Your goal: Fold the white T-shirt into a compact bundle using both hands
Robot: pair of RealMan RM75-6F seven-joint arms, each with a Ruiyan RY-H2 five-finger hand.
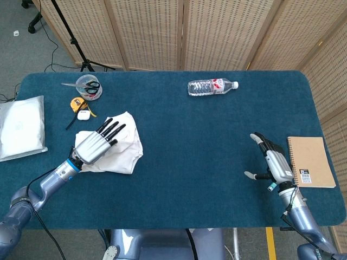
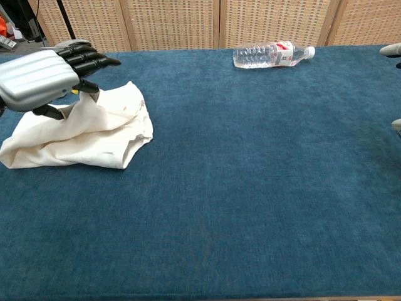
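The white T-shirt (image 1: pixel 128 147) lies crumpled on the left part of the blue table (image 1: pixel 206 141). My left hand (image 1: pixel 93 145) hovers over the shirt's left half with its fingers stretched out towards the far right. In the chest view a fold of the shirt (image 2: pixel 94 132) rises up to the left hand (image 2: pixel 41 78) and is pinched under it against the thumb. My right hand (image 1: pixel 274 161) rests far off at the table's right side, fingers apart and holding nothing. Only its fingertips (image 2: pixel 393 49) show at the chest view's right edge.
A water bottle (image 1: pixel 212 86) lies at the back centre. A brown notebook (image 1: pixel 310 161) sits beside the right hand. Back left stand a tin with scissors (image 1: pixel 88 86), a yellow tape measure (image 1: pixel 78 102) and a small white case (image 1: pixel 84 115). A white bag (image 1: pixel 20 127) lies at the left edge.
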